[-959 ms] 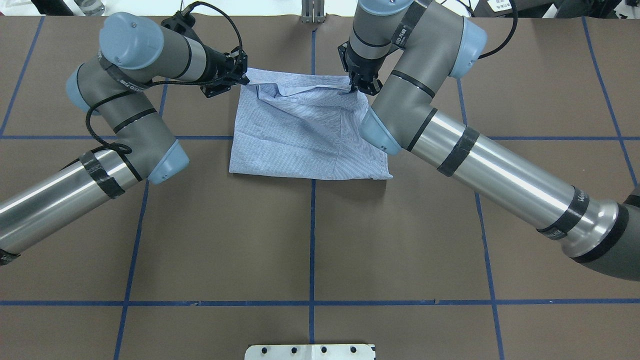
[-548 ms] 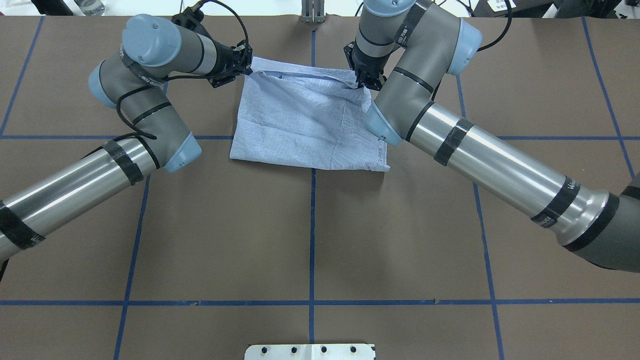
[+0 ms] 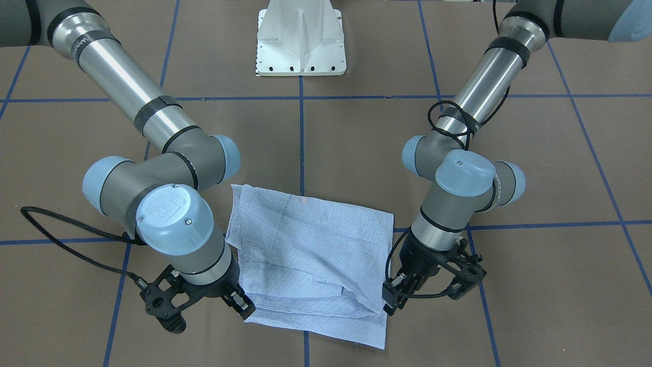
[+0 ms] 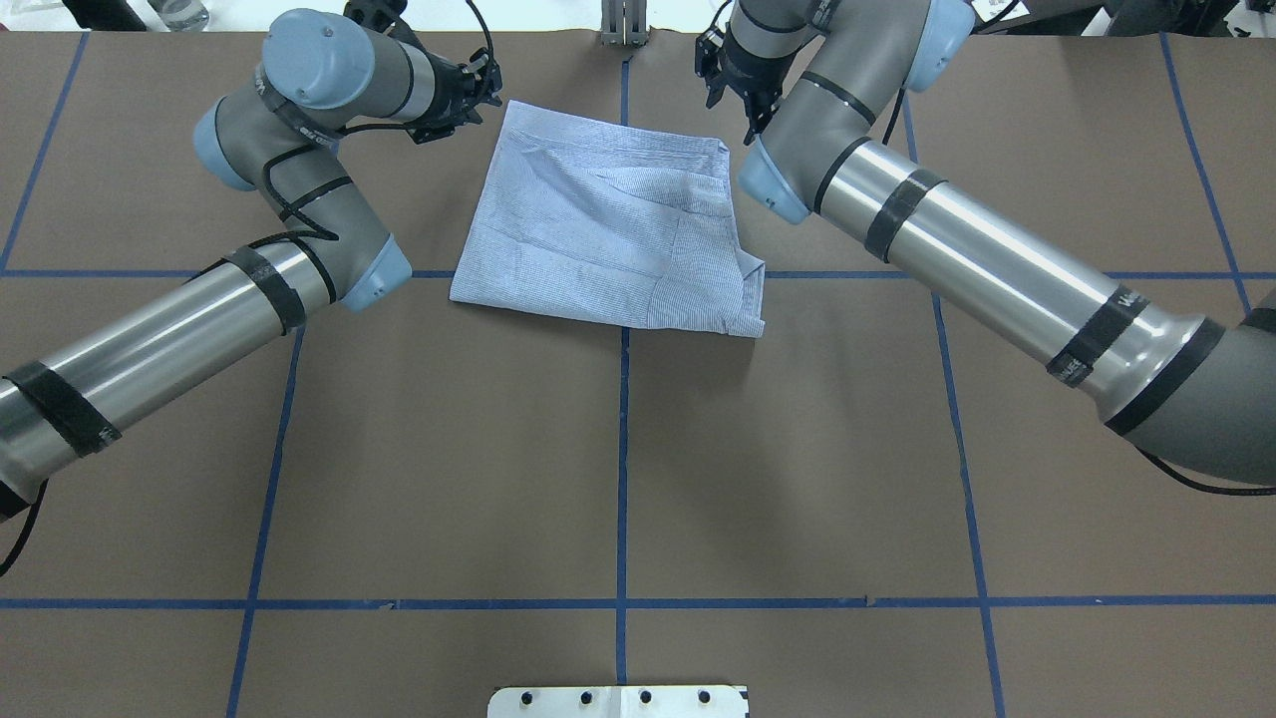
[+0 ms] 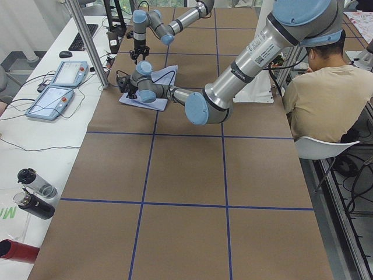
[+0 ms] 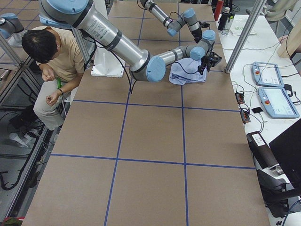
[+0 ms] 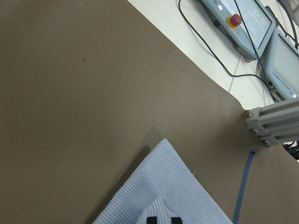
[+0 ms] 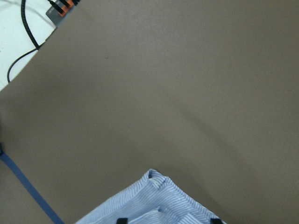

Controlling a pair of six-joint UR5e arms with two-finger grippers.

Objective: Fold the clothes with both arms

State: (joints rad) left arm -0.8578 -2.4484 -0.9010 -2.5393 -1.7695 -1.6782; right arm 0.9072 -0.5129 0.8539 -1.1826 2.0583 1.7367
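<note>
My left arm (image 4: 159, 349) has its jaws a little apart at the far left corner of the blue shirt (image 4: 608, 229), folded flat on the tabletop (image 4: 618, 469). My right arm (image 4: 997, 269) has jaws wide apart by the other far corner.

A raised logo that looks like the letters UR sits on the light-blue joint cap (image 3: 170, 216) of the right arm (image 3: 127, 92), near left in the front view. White printing on a black band (image 3: 84, 42) farther up that arm is too small to read.
</note>
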